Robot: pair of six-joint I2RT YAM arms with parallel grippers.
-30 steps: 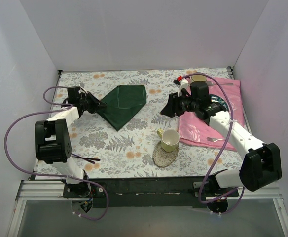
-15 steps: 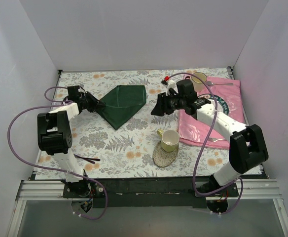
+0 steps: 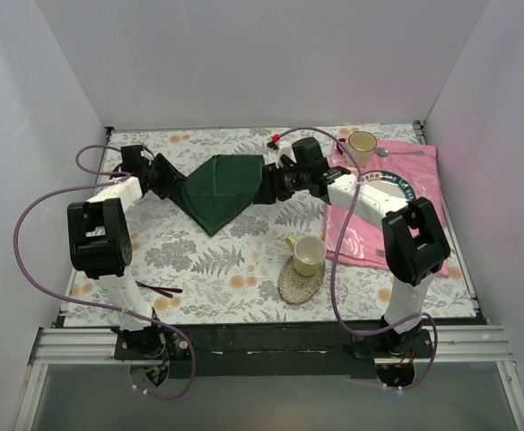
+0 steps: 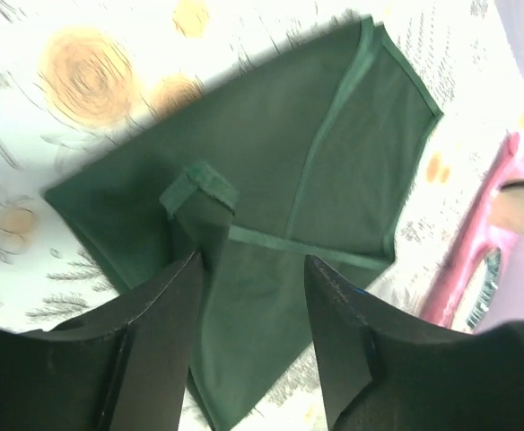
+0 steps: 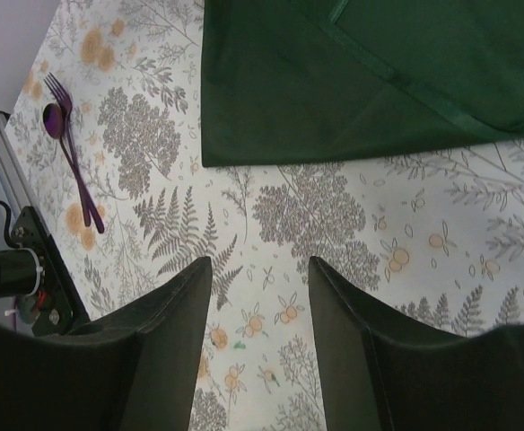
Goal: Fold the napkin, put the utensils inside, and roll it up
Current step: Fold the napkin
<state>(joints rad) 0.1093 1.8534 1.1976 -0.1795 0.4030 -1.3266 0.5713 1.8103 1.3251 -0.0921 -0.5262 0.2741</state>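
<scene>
Napkin [image 3: 219, 187] corner between parted left fingers [image 4: 154, 332]

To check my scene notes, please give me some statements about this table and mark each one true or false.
The napkin is rolled up. False: it lies spread on the floral tablecloth.
The right gripper is open and empty. True.
The yellow-green cup stands on a coaster. True.
The left gripper is shut on the napkin. False: its jaws stand apart around a raised corner.
The purple utensils lie inside the napkin. False: they lie on the tablecloth.
</scene>
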